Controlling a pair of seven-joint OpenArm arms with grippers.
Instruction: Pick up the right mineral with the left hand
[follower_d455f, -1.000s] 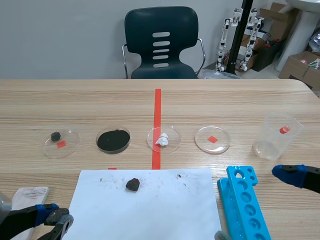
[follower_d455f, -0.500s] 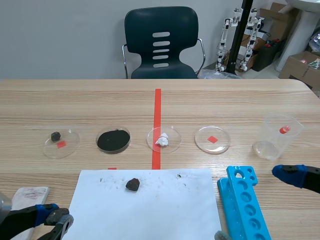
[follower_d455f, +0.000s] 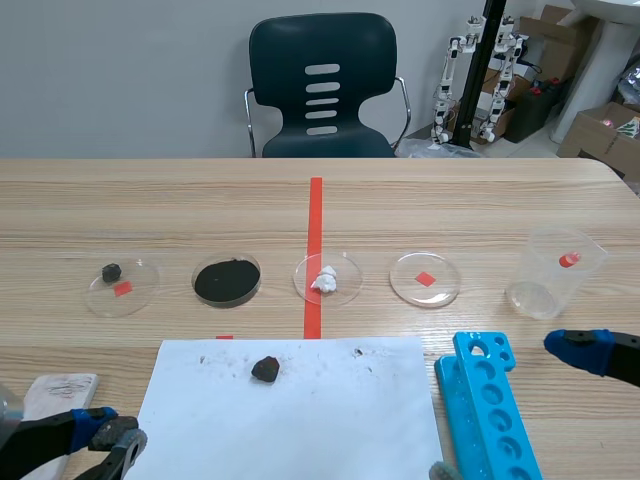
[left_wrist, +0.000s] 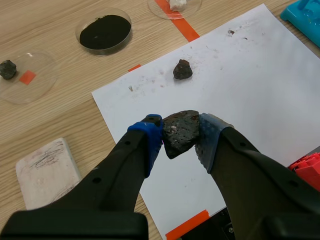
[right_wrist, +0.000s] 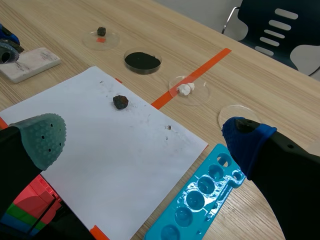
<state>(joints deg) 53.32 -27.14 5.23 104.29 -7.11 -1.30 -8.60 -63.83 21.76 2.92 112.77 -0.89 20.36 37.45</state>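
My left gripper (left_wrist: 179, 140) is shut on a dark rough mineral (left_wrist: 180, 131), held above the near left part of the white paper (left_wrist: 250, 95). A second, smaller dark mineral (left_wrist: 182, 69) lies on the paper ahead of the gripper, also seen as the mineral (follower_d455f: 265, 369) in the scene view. There the left gripper (follower_d455f: 108, 438) sits low at the near left corner. My right gripper (right_wrist: 145, 135) is open over the table's near right side, with nothing between its fingers.
A row of petri dishes lies beyond the paper: one with a small dark stone (follower_d455f: 112, 272), one with black powder (follower_d455f: 227, 281), one with a white lump (follower_d455f: 326, 279), one bare (follower_d455f: 425, 279). A plastic cup (follower_d455f: 555, 272), blue rack (follower_d455f: 490, 410) and white block (follower_d455f: 60, 395) stand nearby.
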